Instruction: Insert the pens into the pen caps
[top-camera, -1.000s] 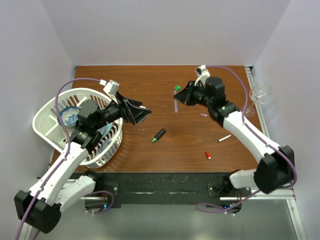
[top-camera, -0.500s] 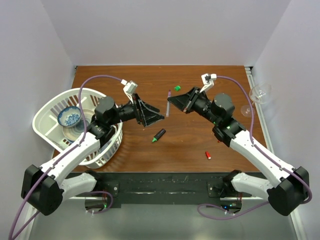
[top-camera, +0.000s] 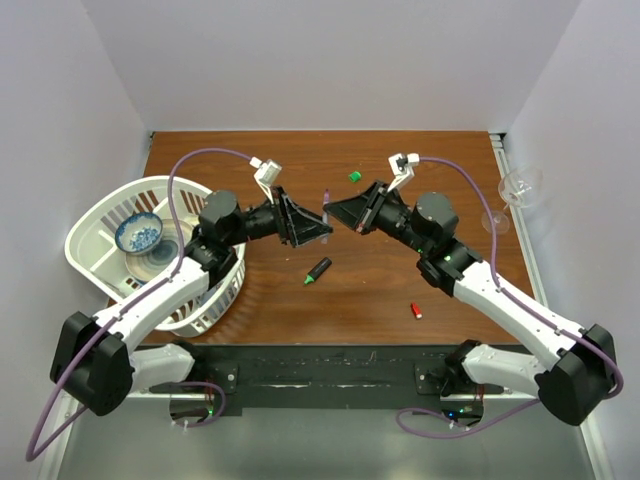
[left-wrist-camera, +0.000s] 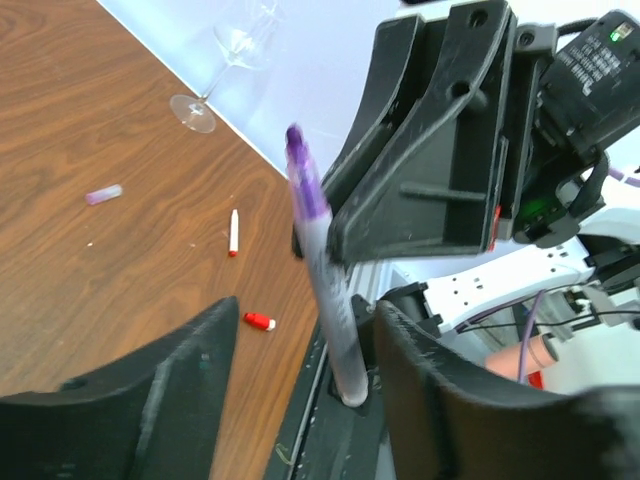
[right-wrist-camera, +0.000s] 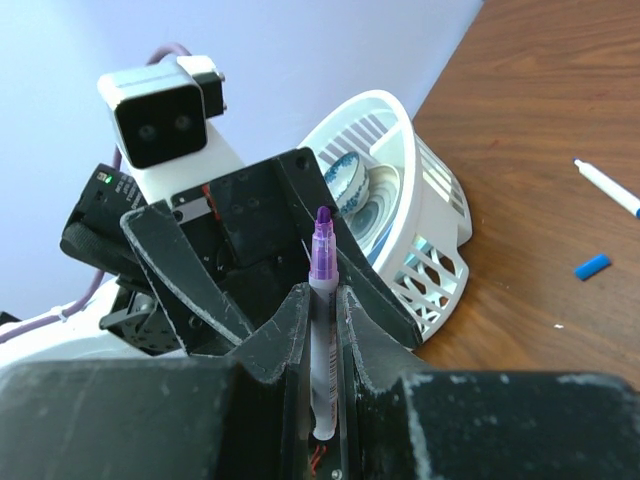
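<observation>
A thin white pen with a purple tip (right-wrist-camera: 322, 330) stands between my right gripper's (right-wrist-camera: 322, 295) fingers, which are shut on it. In the top view that pen (top-camera: 326, 200) hangs above the table's middle, with the right gripper (top-camera: 338, 210) facing the left gripper (top-camera: 320, 224). My left gripper (left-wrist-camera: 307, 312) is open, its fingers (left-wrist-camera: 140, 400) on either side of the pen's (left-wrist-camera: 320, 270) lower end and not pressing it. On the table lie a black marker with a green tip (top-camera: 318, 270), a green cap (top-camera: 354, 176), a red cap (top-camera: 416, 311), a blue cap (right-wrist-camera: 592, 266) and a purple cap (left-wrist-camera: 103, 194).
A white basket (top-camera: 100, 225) holding a blue-patterned bowl (top-camera: 139, 235) sits at the left edge. A wine glass (top-camera: 520, 187) stands at the far right. Two more white pens lie loose, one red-tipped (left-wrist-camera: 233, 232) and one blue-tipped (right-wrist-camera: 608, 188).
Both arms have swung toward the table's middle. The right gripper brought the pen to the left gripper, whose jaws have narrowed around it.
</observation>
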